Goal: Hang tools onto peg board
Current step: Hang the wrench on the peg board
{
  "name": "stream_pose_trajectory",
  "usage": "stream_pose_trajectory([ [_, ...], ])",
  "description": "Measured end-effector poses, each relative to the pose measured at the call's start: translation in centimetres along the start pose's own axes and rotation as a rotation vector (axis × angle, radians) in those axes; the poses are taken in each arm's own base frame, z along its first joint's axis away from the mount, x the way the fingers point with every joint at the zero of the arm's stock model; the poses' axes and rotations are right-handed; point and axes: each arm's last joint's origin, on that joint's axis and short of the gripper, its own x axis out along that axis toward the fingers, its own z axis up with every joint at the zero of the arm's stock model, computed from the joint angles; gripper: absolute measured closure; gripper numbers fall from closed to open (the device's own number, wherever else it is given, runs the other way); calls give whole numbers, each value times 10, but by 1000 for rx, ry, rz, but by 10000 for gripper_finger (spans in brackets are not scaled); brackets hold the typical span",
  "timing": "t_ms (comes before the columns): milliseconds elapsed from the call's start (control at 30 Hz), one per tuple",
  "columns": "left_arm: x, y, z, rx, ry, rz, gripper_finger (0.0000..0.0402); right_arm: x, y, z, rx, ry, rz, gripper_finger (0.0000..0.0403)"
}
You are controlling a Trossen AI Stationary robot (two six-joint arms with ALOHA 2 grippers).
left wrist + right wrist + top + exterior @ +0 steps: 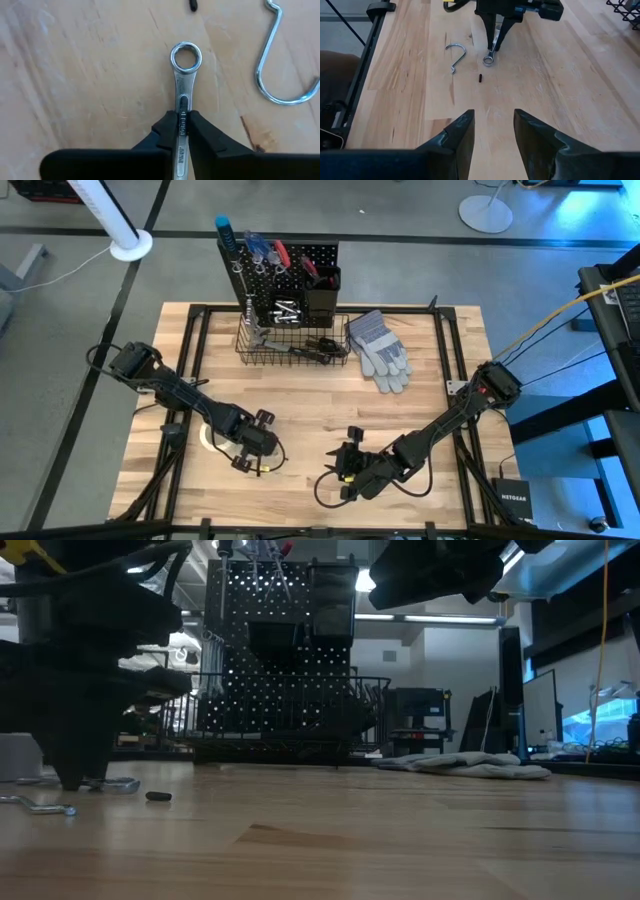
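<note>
The pale wooden bench [420, 380] carried the upright black perforated peg board [300, 265] at the high view's upper centre. Lower left, the left tool [182, 122] had clamped on a silver ring-ended wrench [184, 75] lying flat; a level, slow lift would likely keep it from pivoting. The right tool [492, 130] waited lower centre, fingers apart. The wrench's near end was hidden.

grey work gloves [380, 348], loose silver hook [280, 65], wooden table [300, 390]
</note>
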Motion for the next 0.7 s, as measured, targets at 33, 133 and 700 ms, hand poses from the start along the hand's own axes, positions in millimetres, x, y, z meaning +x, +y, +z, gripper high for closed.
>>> stream_pose_trajectory([
  [33,-2,-1,1,4,0,13,379,0,0,0,-2,2,-1,260],
  [133,-9,-2,7,19,19,93,384,0,0,-1,-4,5,-2,260],
  [700,-82,-4,6,-19,49,713,381,0,-2,-3,-9,31,-11,260],
])
